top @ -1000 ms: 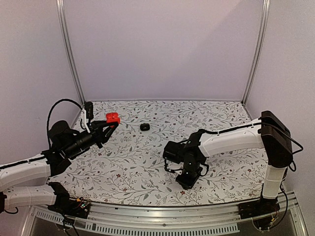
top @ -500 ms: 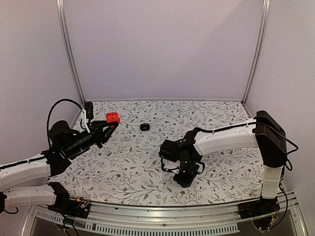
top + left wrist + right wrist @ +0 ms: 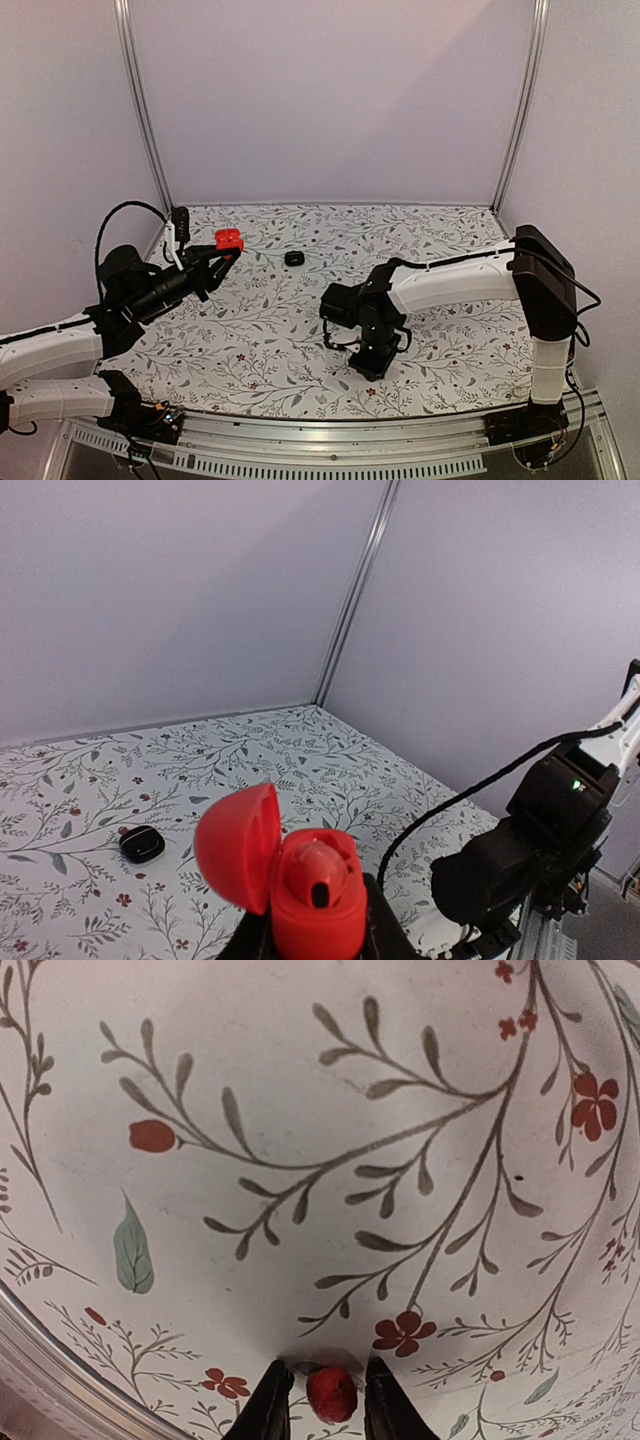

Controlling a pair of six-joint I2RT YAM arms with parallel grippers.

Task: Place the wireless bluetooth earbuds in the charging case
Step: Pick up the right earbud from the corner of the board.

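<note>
Left gripper (image 3: 216, 260) is clamped on the red charging case (image 3: 229, 240) and holds it raised above the left edge of the table (image 3: 450, 240), close to the left wall post (image 3: 145, 120). In the left wrist view the lid (image 3: 238, 848) stands hinged open to the left, and a red earbud-like piece with a dark slot sits in the body. A small black case (image 3: 294, 258) lies shut on the table, right of the red case and well apart from both arms. A broad stretch of floral surface separates it from the right gripper (image 3: 368, 368), which points down near the front rail (image 3: 350, 440). Its jaws stand narrowly apart, straddling the loose red earbud (image 3: 332, 1392) on the table, with a sliver of gap visible on each side.
</note>
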